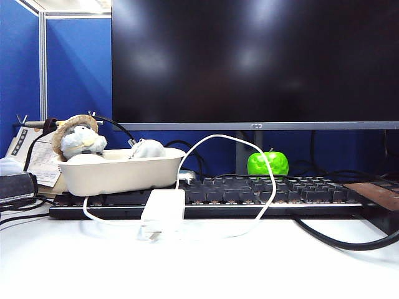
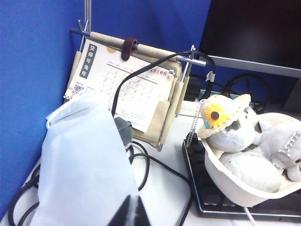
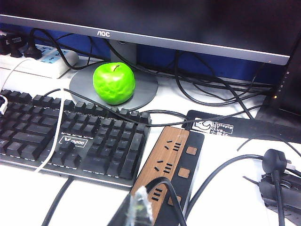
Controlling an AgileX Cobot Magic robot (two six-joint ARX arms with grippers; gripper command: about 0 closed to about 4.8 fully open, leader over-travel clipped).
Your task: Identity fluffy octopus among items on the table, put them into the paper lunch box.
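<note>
A black keyboard (image 1: 249, 193) lies across the table before a dark monitor (image 1: 255, 59), a green apple (image 3: 114, 83) on the monitor's stand. A white power adapter (image 1: 163, 208) leans on the keyboard's front edge; a wood-patterned power strip (image 3: 167, 165) lies off its right end.

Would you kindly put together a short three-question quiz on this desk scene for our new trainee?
1. True or false: the fluffy octopus lies in the paper lunch box.
2. Which fruit sits on the monitor stand? A: green apple. B: orange.
3. Fill in: the left gripper, above the white bag, and the right gripper, above the power strip, both hold ____.
Key: 1 true; 2 A; 3 nothing.
</note>
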